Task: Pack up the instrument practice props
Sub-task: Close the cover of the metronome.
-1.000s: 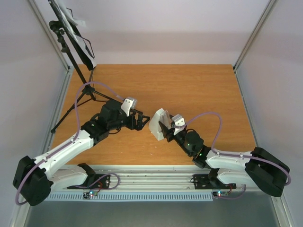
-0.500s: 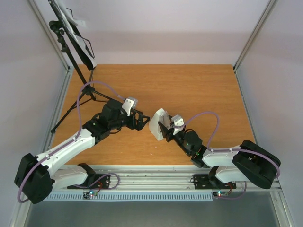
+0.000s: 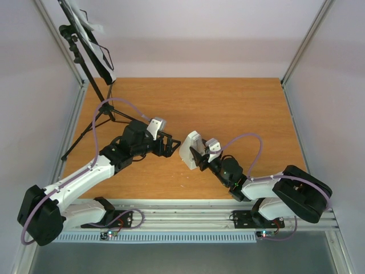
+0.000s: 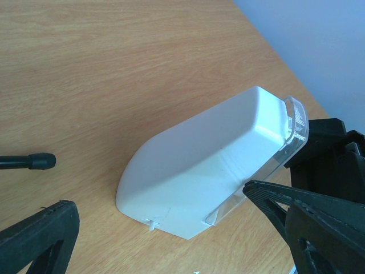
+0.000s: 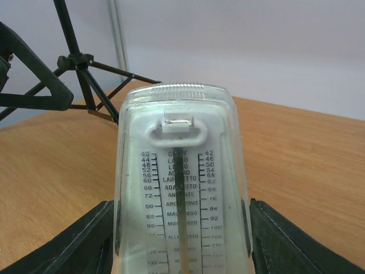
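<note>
Metronome [image 3: 190, 149] first: where is it sitting?

It is standing near the middle of the counter [image 3: 239, 103], a little toward my side, between my two hands. I cannot tell whether its base is resting on the wood or hanging just above it.

Which hand is holding it?

My right hand [image 3: 197, 156]. I am clamping it on the metronome's two sides, low down, with a finger [image 5: 74, 251] pressing against each flank of the clear cover. From my right wrist I am looking straight at its front, and the tempo scale and the dark pendulum rod are showing through the plastic.

And what is your left hand doing?

My left hand [image 3: 169, 145] is hovering just beside the metronome on the opposite side, with its fingers spread wide apart and gripping nothing. From that wrist I am seeing the pale back of the case, with the edge of the clear cover at its far end and my right hand's black fingers behind it.

Where is the music stand standing?

The music stand [image 3: 85, 60] is standing at the far left corner, well apart from the metronome. One tripod leg is reaching past the counter's left edge, and one rubber foot [image 4: 35, 162] is poking in near my left hand.

And the sheet-music pages?

White sheet-music pages [image 3: 96, 27] are lying on the stand's black desk, and only their edges are showing.
</note>
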{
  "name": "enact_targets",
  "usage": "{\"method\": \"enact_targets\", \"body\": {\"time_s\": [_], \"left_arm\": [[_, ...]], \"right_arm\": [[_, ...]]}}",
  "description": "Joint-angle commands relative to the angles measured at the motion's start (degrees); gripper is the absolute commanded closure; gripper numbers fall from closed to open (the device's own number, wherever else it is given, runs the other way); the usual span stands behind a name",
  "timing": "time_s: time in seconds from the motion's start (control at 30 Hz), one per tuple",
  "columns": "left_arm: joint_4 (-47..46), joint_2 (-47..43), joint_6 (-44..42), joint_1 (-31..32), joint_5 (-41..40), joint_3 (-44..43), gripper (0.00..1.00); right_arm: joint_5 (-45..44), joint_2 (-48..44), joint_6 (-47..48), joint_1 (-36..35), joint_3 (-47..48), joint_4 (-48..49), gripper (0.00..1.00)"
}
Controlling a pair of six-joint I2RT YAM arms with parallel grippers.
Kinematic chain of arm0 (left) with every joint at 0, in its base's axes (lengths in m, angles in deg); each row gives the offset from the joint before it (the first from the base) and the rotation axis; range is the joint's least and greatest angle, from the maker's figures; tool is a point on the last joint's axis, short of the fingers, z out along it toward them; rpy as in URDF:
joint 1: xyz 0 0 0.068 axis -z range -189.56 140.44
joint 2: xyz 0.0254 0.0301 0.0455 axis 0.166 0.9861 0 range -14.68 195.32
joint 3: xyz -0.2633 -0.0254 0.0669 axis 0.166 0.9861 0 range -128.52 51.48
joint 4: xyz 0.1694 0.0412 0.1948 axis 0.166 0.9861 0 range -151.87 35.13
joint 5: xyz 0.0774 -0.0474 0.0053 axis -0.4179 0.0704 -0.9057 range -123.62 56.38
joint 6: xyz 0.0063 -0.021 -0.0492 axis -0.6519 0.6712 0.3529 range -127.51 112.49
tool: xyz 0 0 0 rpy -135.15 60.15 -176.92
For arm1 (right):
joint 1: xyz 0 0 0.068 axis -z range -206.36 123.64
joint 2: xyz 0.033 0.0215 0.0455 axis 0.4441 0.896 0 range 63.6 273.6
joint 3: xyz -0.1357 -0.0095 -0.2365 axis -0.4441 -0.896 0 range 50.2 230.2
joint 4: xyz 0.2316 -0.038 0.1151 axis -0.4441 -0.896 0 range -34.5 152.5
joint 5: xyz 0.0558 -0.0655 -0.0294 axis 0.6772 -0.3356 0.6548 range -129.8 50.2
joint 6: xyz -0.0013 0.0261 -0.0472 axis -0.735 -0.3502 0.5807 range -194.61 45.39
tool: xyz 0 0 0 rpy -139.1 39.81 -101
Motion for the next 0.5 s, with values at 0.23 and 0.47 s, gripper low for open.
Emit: {"method": "enact_targets", "body": {"time_s": [0.23, 0.47], "left_arm": [[-2.61, 0.85, -1.30, -0.39, -0.47, -0.31, 0.01], [-2.60, 0.91, -1.51, -0.43, -0.45, -0.39, 0.01]], "right_arm": [[2.95, 1.16, -2.77, 2.15, -1.25, 3.94, 0.42], [3.87, -2.89, -2.70, 2.59, -1.77, 0.00, 0.42]]}}
